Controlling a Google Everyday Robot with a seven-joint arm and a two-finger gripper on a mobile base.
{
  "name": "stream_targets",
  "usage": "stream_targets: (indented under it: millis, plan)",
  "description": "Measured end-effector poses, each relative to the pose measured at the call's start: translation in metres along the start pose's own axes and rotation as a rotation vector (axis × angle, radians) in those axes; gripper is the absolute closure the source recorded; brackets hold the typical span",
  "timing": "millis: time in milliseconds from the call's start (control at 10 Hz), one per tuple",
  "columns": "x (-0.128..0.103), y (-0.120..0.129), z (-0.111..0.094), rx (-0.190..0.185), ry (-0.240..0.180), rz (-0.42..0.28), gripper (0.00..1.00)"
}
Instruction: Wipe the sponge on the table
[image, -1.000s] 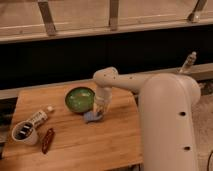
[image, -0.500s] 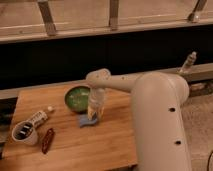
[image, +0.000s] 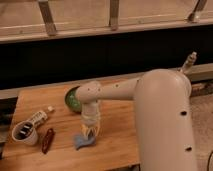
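The light-blue sponge (image: 83, 141) lies flat on the wooden table (image: 120, 135), toward the front middle. My gripper (image: 89, 132) points straight down onto its upper edge and pinches it. The white arm reaches in from the right and its elbow covers part of the green bowl (image: 73, 100) just behind.
A white cup (image: 23, 134) with dark contents stands at the front left, with a small white bottle (image: 37, 119) lying beside it. A slim reddish-brown object (image: 47, 140) lies left of the sponge. The table's front edge runs close below the sponge.
The arm has swept left and toward the front edge, carrying the sponge along the tabletop away from the green bowl.
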Motion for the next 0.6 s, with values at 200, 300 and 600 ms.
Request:
stream_targets:
  millis: [200, 300, 600]
  plan:
    - [0.018, -0.004, 0.001, 0.014, 0.002, 0.04, 0.97]
    - [0.019, -0.01, 0.0, 0.018, -0.001, 0.053, 0.97]
    - [-0.002, -0.042, -0.011, 0.047, -0.009, 0.08, 0.97]
